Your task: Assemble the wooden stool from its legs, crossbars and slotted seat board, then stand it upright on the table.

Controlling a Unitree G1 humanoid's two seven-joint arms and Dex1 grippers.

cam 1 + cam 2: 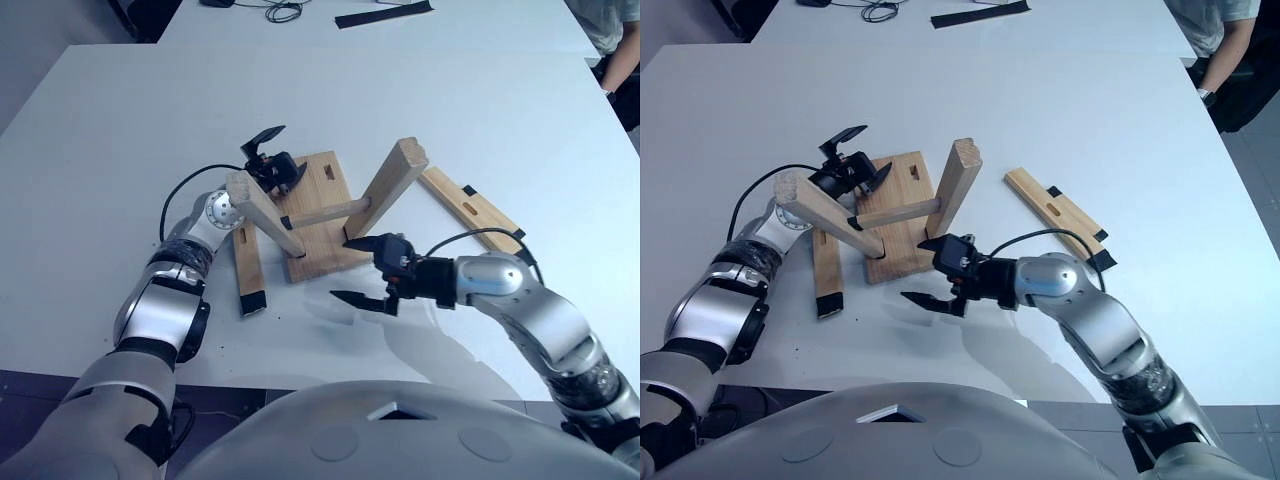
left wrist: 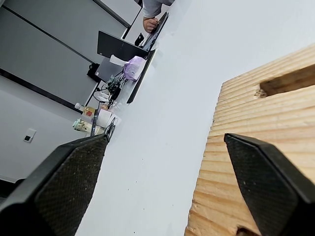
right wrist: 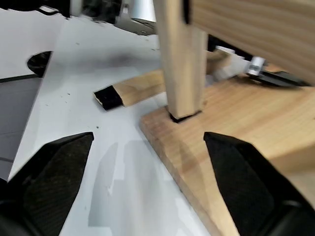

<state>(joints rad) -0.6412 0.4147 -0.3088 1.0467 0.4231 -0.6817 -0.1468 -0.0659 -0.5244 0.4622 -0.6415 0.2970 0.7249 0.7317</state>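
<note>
I see bright, even light from overhead on the white table (image 1: pixel 120 120), which nearly washes out toward its far side. Shadows are soft and faint; a pale one lies on the table just beside the seat board (image 3: pixel 236 123)

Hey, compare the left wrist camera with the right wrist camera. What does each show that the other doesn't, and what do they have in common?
Left wrist view: the left gripper, fingers open, by an empty slot in the seat board, with a dark screen in the room behind.
Right wrist view: the right gripper, fingers open, facing a leg standing in the board near its edge, and a loose wooden piece with a black end lying flat on the table.
Shared: the seat board and the white table.
</note>
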